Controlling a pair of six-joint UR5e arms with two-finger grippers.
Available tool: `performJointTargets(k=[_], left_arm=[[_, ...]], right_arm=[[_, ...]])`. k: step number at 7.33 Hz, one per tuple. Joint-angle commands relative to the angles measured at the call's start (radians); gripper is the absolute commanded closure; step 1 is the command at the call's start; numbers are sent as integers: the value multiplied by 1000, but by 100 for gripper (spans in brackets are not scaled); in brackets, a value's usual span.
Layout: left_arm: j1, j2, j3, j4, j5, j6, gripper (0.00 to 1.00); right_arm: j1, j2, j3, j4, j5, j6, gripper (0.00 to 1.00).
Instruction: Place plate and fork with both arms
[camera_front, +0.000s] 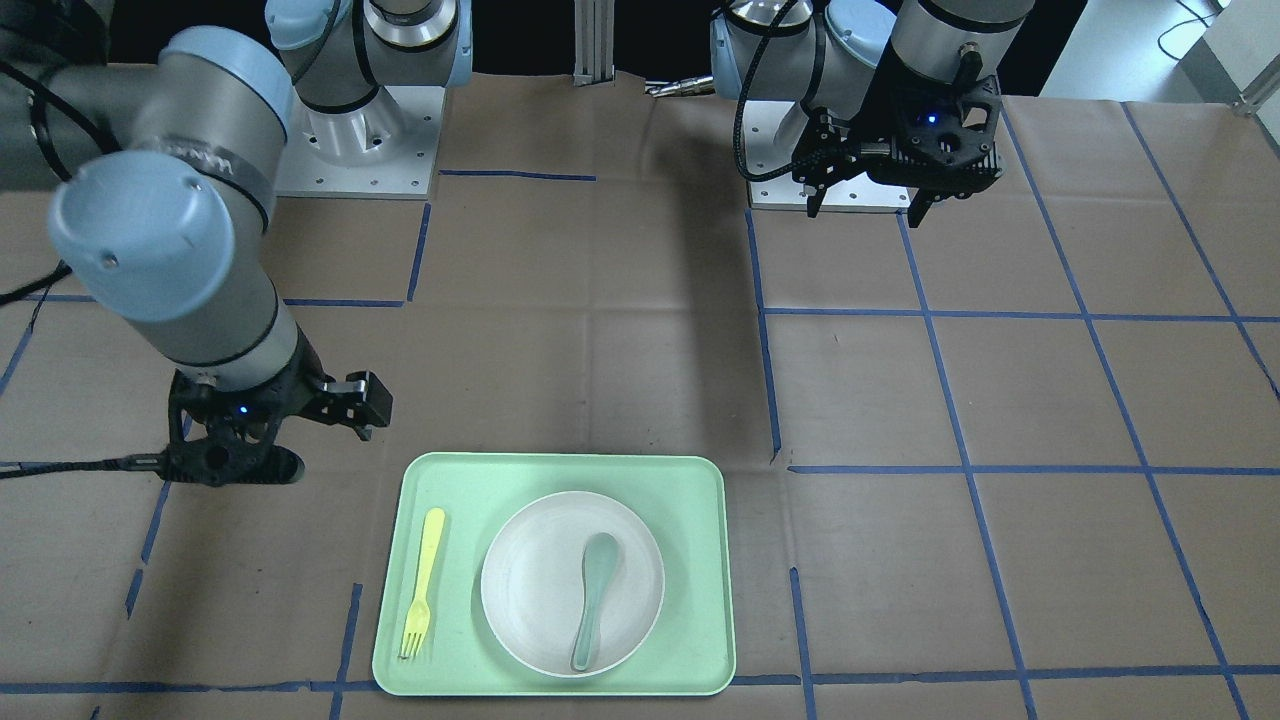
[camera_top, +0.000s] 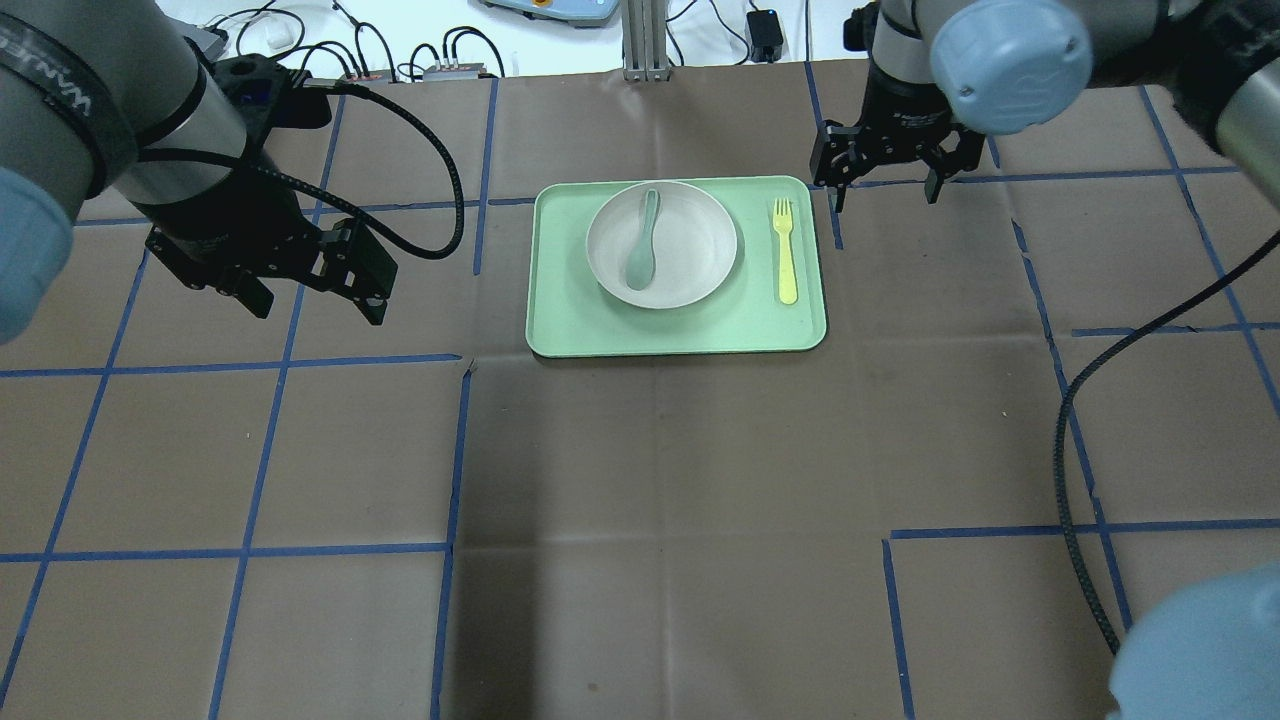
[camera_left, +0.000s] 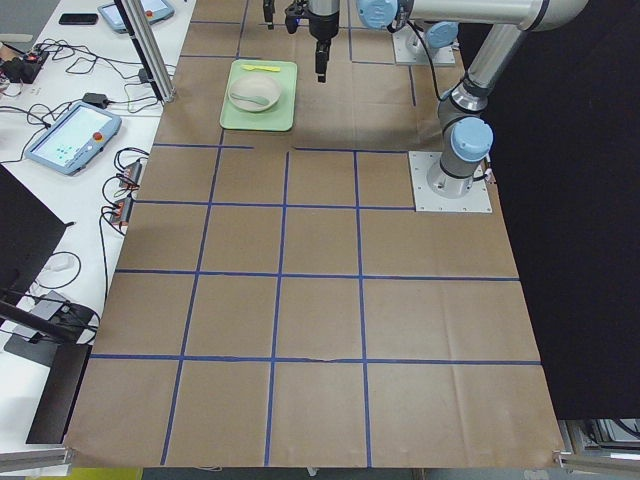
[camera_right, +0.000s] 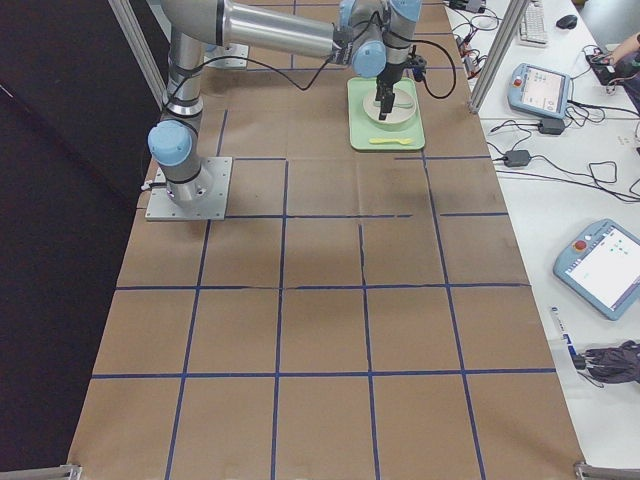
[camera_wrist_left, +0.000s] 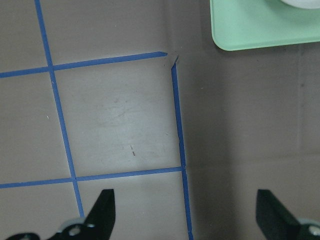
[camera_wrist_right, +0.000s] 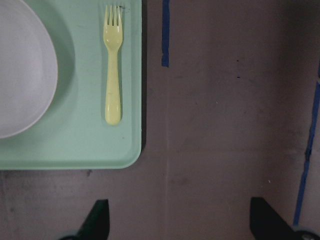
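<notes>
The off-white plate (camera_top: 690, 240) lies in the mint-green tray (camera_top: 680, 335) at the table's far middle, with a grey-green spoon (camera_top: 642, 240) in it. The pale-yellow fork (camera_top: 785, 250) lies in the tray right of the plate. My left gripper (camera_top: 318, 305) is open and empty above the table, left of the tray. My right gripper (camera_top: 885, 190) is open and empty just off the tray's near right corner. The right wrist view shows the fork (camera_wrist_right: 112, 65), the plate's edge (camera_wrist_right: 20, 70) and the open gripper (camera_wrist_right: 182, 220) off the tray. The left wrist view shows the tray corner (camera_wrist_left: 260, 25).
Brown paper with a blue tape grid covers the table. In the front-facing view the tray (camera_front: 560, 470) is at the bottom middle, with the arm bases at the top. Black cables hang from both arms. Tablets and cables lie on the side bench (camera_left: 70, 135).
</notes>
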Motion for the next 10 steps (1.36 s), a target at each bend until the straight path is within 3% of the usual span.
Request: performJointTargets(k=[1, 3, 5, 10], left_arm=[[-1, 0, 2, 0, 2, 2, 1], [-1, 0, -4, 0, 0, 2, 1], [-1, 1, -8, 0, -3, 5, 1], [1, 1, -5, 0, -6, 6, 1]], right_arm=[[-13, -125, 1, 184, 0, -1, 0], [-4, -253, 53, 261, 15, 15, 0], [-11, -356, 214, 147, 23, 12, 0], [-7, -361, 233, 101, 28, 18, 0]])
